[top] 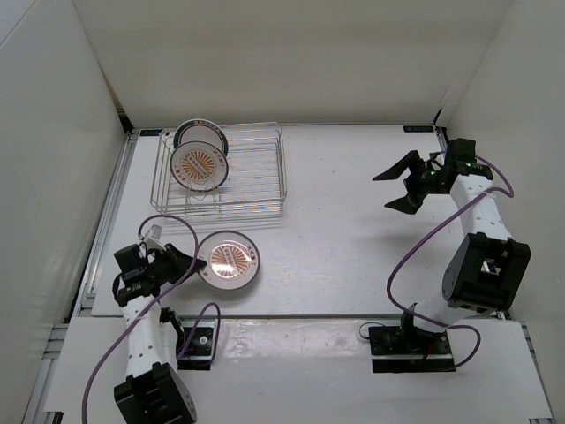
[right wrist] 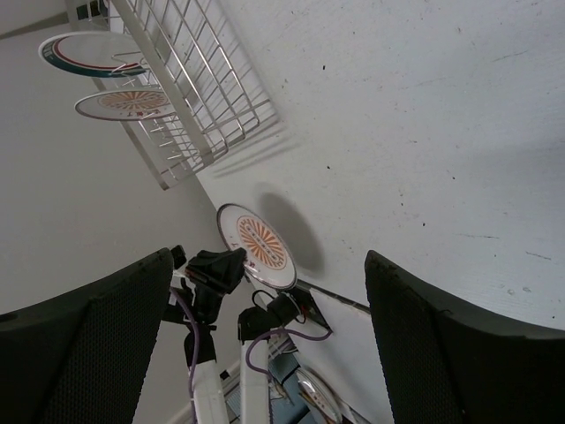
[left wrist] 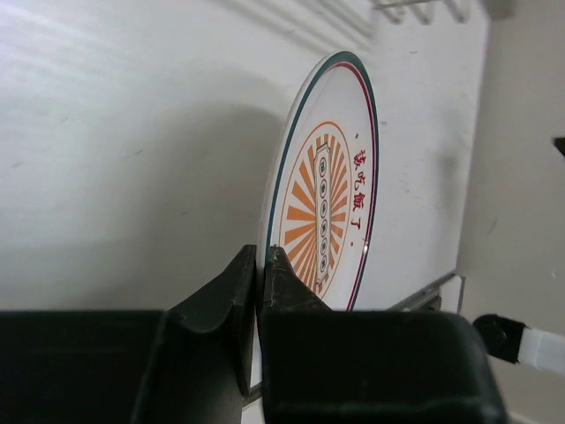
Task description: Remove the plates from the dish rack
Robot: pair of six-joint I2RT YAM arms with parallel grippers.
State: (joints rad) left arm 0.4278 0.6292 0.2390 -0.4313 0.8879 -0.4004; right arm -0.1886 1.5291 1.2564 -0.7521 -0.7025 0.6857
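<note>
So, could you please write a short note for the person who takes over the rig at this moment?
The left gripper is shut on the rim of one sunburst plate, in front of the dish rack; whether it touches the table is unclear.
The right gripper is open and empty.
In the rack, upright: second sunburst plate, teal-rimmed plate behind it.
Done: one plate out. Left: set it down, unload the other two.
</note>
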